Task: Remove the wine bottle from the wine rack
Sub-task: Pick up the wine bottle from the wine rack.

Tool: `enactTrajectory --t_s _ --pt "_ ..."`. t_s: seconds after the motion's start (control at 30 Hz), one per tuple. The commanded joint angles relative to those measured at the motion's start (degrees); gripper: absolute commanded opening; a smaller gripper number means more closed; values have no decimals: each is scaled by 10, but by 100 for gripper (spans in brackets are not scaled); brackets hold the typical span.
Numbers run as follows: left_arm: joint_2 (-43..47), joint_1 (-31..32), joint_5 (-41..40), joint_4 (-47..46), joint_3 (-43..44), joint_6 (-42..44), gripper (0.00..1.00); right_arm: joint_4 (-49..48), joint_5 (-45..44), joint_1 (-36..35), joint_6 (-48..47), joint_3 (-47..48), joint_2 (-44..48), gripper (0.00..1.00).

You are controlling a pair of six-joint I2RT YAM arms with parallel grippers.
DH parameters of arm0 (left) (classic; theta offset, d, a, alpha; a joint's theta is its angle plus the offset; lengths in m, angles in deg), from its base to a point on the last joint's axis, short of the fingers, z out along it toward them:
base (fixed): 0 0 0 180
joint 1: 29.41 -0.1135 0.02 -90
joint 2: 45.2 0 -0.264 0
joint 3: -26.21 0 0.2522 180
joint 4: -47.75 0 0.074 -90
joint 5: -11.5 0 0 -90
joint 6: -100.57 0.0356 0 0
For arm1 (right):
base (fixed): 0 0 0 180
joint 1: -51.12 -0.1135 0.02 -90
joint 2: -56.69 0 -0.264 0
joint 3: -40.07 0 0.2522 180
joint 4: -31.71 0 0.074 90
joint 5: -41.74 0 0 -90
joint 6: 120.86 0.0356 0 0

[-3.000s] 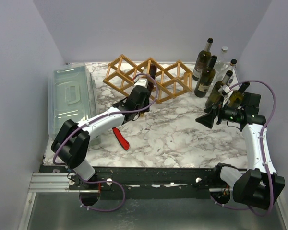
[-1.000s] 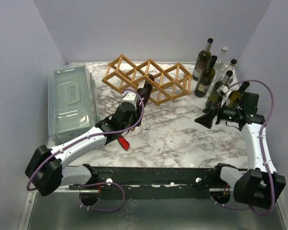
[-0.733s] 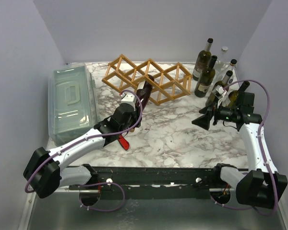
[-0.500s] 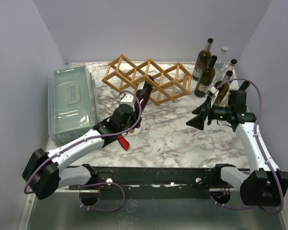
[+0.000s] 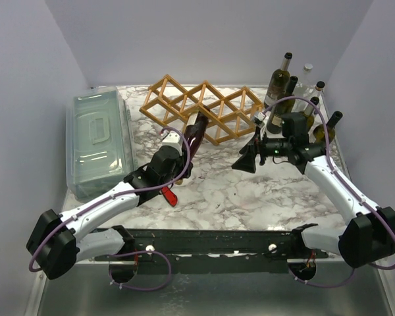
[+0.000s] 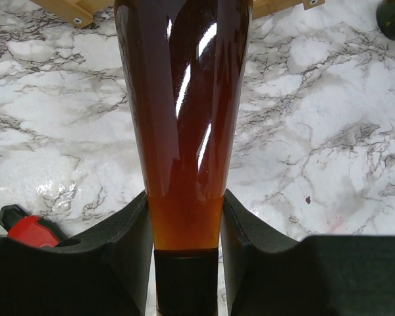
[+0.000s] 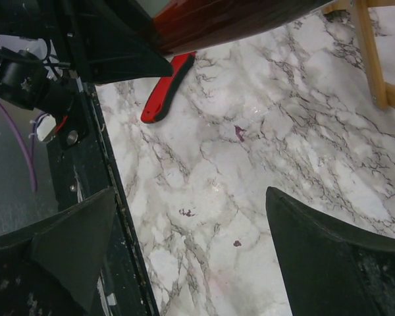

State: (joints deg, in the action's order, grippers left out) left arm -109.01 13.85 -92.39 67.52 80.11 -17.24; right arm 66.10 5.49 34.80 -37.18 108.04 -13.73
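Near side first: a red-handled tool (image 5: 166, 194) is lying on the marble table (image 5: 250, 197) just beside the left gripper (image 6: 184, 204), which is clamping the neck of the dark wine bottle (image 5: 195, 128). The bottle is lying tilted, fat end reaching the near face of the wine rack (image 5: 204, 108); can't tell if it's inside a cell. The right gripper (image 5: 245, 161) is hanging over bare marble to its right, fingers spread wide, grasping nothing. Over left, a clear lidded bin (image 5: 99, 138) is sitting along the table edge, contents unclear. Far right, standing bottles (image 5: 283, 92) are crowding the corner by the walls.
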Motion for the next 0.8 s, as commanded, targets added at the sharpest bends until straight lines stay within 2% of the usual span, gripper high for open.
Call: enactTrajectory --t_s 0.0,0.77 --pt "61 1 -35 -152 22 7 0 -27 -29 -3 12 -2 14 99" --pt "124 2 -34 -149 3 26 0 -42 -22 -3 7 -43 46 99"
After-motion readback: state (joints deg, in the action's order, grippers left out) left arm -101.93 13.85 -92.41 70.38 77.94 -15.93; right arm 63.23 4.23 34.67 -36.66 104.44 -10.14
